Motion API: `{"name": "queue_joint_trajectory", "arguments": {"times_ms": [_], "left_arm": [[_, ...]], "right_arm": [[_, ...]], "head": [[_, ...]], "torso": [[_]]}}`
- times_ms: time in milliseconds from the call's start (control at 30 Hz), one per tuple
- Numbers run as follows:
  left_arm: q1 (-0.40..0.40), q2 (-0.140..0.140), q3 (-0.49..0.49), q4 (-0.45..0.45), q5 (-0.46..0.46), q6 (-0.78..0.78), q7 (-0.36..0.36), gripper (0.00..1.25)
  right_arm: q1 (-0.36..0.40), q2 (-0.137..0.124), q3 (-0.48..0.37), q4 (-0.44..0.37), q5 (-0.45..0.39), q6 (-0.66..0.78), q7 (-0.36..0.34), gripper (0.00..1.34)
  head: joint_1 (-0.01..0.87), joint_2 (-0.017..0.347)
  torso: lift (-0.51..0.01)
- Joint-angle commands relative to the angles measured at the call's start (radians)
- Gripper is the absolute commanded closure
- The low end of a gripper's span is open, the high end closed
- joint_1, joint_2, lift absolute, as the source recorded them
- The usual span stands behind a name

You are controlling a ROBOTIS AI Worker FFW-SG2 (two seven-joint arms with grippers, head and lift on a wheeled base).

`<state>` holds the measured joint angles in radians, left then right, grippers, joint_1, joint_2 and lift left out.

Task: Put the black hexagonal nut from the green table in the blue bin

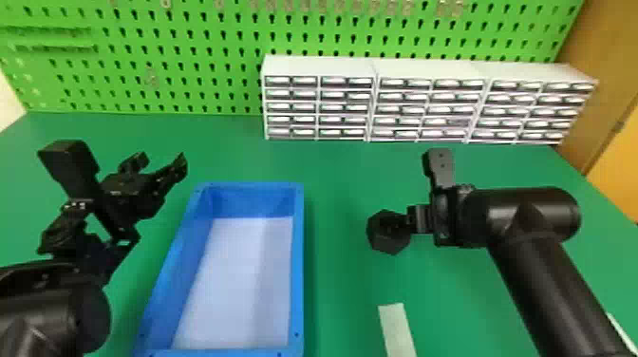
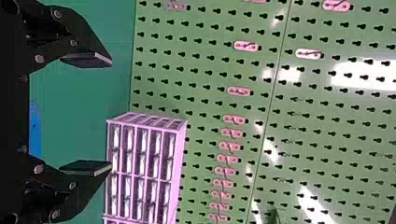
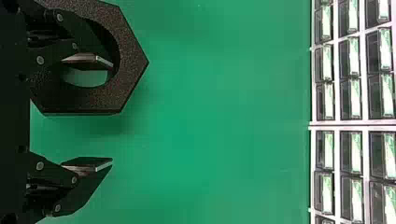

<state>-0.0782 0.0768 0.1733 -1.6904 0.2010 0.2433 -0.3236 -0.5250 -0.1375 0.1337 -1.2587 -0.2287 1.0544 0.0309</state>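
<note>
Working remotely, I have my right gripper low above the green counter, its two fingers well apart with no grip on the black hexagonal nut. The nut lies on the counter, to the right of the blue bin and well apart from it. In the right wrist view, one finger crosses the nut's round hole while the other stands clear of its edge; whether that first finger touches the nut, I cannot tell.

Across the bin, my left gripper is raised near the far left corner, its fingers spread and nothing between them. The bin is long and rectangular, with a pale floor and the nut outside its walls. A light strip sits on the counter, closer to me than the nut. Banks of small white-framed drawers line the back of the counter, with a green pegboard rising behind them and a brown wooden surface at the far right.
</note>
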Motion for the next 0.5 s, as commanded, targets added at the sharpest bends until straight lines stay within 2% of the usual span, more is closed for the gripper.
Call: {"name": "queue_joint_trajectory", "arguments": {"times_ms": [0,467], "left_arm": [[0.0,0.0,0.0,0.0,0.0,0.001,0.0,0.47],[-0.002,0.0,-0.005,0.003,0.0,0.001,0.0,0.47]], "right_arm": [[0.0,0.001,0.003,0.012,0.0,-0.013,0.0,0.53],[-0.01,0.002,0.02,0.036,0.002,-0.025,0.001,0.53]], "head": [[0.692,0.009],[0.692,0.009]], "torso": [[-0.097],[-0.097]]}}
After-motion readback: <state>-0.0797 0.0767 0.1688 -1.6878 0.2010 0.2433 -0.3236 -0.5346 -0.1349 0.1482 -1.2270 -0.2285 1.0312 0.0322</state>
